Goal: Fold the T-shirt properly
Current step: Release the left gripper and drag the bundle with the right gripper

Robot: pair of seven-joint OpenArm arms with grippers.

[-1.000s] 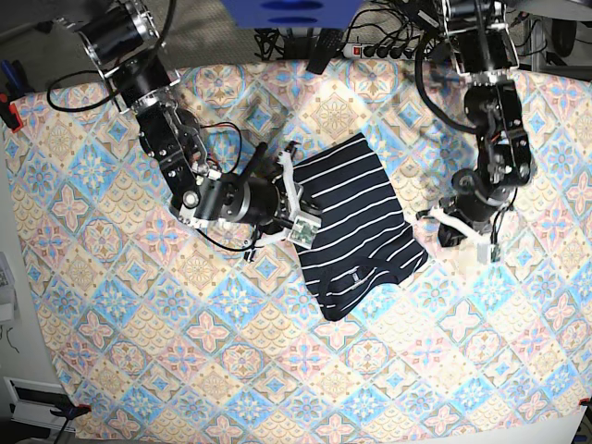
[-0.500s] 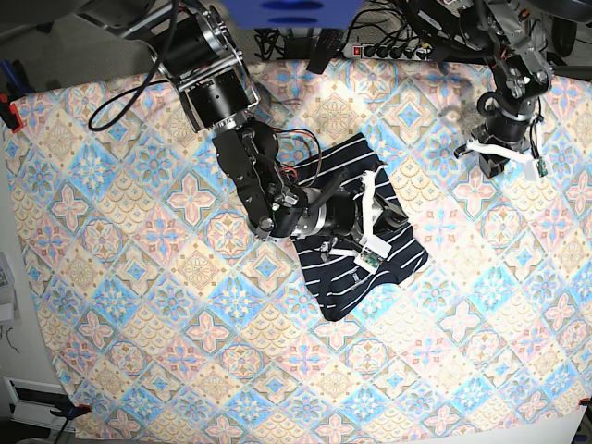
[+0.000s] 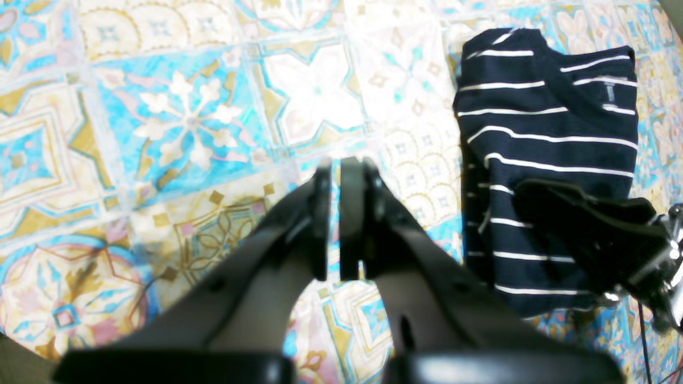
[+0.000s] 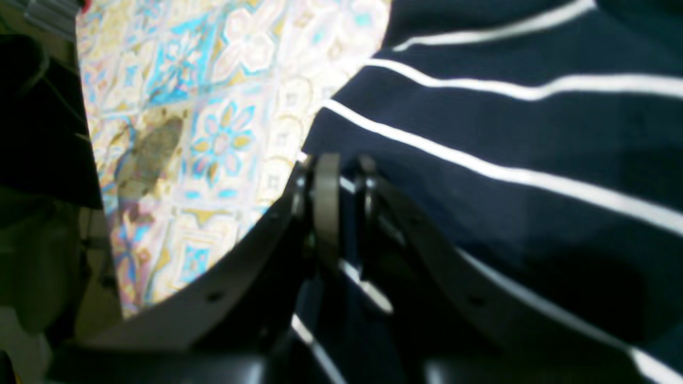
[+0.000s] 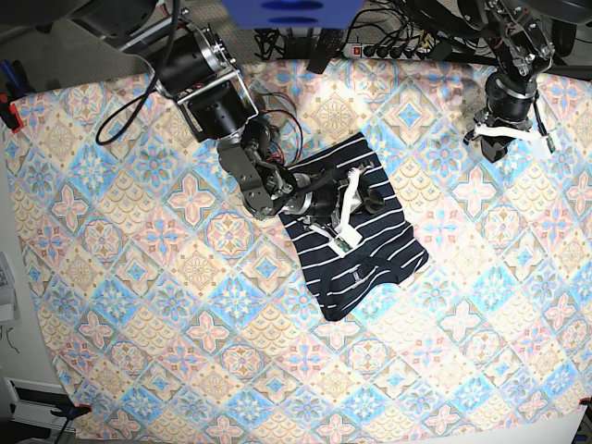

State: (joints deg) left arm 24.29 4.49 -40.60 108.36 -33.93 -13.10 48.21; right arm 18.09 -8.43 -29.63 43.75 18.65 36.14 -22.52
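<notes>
Folded T-shirt [image 5: 356,231], dark navy with thin white stripes, lying near the middle of the patterned cloth [image 5: 222,370], as seen in the base view. The right gripper [image 5: 350,242] is over the shirt, its arm [image 5: 250,148] and gripper body concealing part of the shirt's left edge and middle. In the right wrist view the fingers [image 4: 326,202] stand close together with a narrow gap, dark against dark fabric; whether they touch the shirt or have hold of any of it cannot be told. The left gripper [image 5: 490,146] is above the cloth, well apart from the shirt; in the left wrist view its fingers stand nearly together, a slim gap between them, and hold nothing. That view shows the shirt at the right, partly covered by the other arm. In the right wrist view the shirt is cut off by the frame, and its lower part is dim and blurred.
</notes>
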